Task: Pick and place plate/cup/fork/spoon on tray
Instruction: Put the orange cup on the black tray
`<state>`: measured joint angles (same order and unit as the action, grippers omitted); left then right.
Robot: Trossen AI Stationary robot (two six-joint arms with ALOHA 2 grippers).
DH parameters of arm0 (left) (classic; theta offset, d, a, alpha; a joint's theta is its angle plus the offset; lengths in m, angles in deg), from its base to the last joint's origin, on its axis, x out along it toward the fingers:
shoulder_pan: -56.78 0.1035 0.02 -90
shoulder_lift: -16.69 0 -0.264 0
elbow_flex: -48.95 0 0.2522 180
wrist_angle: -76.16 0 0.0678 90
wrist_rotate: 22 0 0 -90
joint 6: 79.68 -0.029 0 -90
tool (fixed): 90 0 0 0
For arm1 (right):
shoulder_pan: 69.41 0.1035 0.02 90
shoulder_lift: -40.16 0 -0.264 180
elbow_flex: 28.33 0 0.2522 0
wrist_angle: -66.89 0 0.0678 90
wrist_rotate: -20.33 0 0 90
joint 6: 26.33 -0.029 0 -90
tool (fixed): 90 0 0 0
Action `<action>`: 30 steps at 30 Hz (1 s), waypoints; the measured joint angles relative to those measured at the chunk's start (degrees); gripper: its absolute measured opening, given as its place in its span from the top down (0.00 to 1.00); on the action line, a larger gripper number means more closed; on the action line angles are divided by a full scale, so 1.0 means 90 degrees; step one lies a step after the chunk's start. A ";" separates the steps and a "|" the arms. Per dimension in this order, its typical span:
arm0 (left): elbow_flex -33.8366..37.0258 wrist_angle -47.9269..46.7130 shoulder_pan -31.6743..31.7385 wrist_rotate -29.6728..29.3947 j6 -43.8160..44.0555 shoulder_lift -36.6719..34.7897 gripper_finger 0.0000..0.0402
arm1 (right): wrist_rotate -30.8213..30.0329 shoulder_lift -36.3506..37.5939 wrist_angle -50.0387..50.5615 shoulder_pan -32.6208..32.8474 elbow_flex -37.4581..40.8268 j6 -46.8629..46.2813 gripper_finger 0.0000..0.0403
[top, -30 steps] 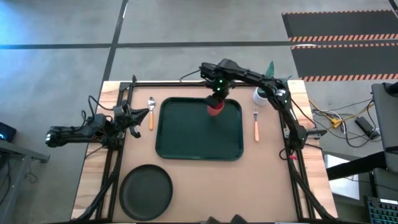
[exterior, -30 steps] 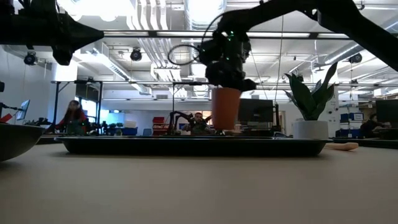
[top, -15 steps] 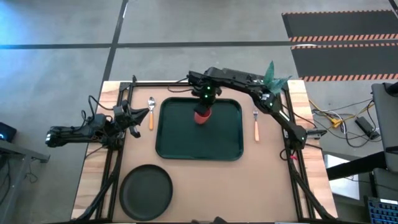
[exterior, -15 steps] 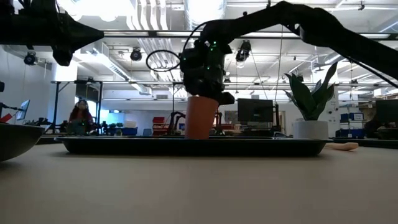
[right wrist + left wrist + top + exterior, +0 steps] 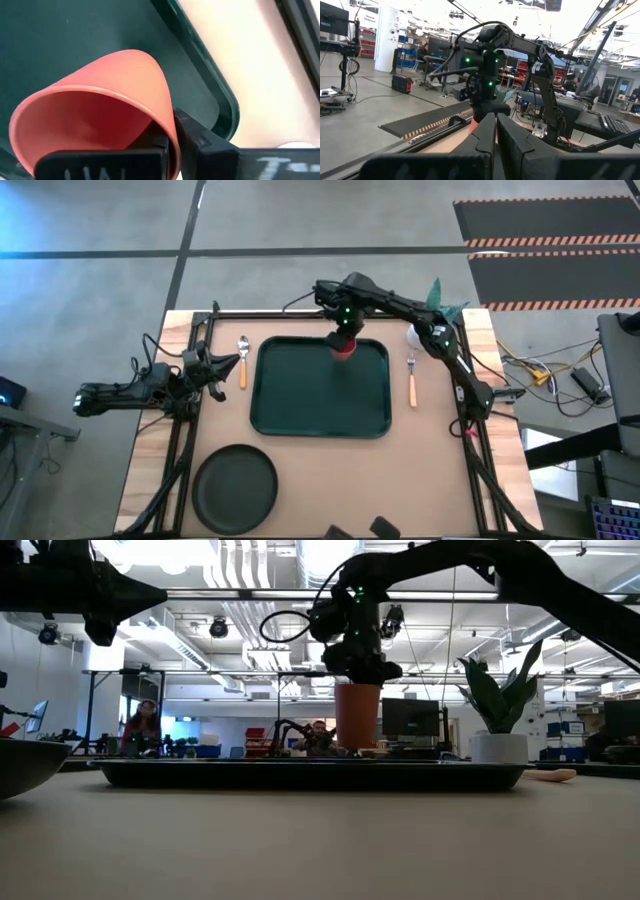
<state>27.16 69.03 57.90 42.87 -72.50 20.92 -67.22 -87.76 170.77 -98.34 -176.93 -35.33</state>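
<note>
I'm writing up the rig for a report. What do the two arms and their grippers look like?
Both arms are dark, nearly black, jointed and slim, with black cables looping alongside. The right arm shows a small green light near its wrist. The right gripper has dark, blocky fingers; a bar beneath carries white lettering. The left arm ends in the left gripper, with similar dark, tapering fingers.

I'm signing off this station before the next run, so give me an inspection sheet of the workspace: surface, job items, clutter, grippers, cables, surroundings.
Surface: wooden table, dark frame rails along its edges.
Job's things: green tray mid-table; red cup over the tray's far edge, clamped by its rim; spoon left of the tray; fork right of it; black plate at the near left corner.
Clutter: white pot with plant at the far right corner.
Grippers: right gripper shut on the cup; left gripper shut, empty, near the spoon.
Cables: loose bundle on the floor right of the table.
Surroundings: workshop hall; people seated far behind.
</note>
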 joint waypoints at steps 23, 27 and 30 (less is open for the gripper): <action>0.0007 -0.0011 0.0000 0.0000 -0.0005 0.0000 1.00 | 0.0273 -0.0515 -0.0009 -0.0124 0.0050 0.0147 0.98; 0.0007 -0.0010 0.0000 0.0000 -0.0003 0.0000 1.00 | 0.0227 -0.0515 -0.0011 -0.0124 0.0052 0.0167 0.98; 0.0007 -0.0011 -0.0001 0.0000 -0.0004 0.0000 1.00 | 0.0225 -0.0492 -0.0011 -0.0124 0.0052 0.0196 0.97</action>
<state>27.22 68.93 57.89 42.87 -72.54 20.92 -65.20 -92.18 170.67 -99.45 -176.46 -33.56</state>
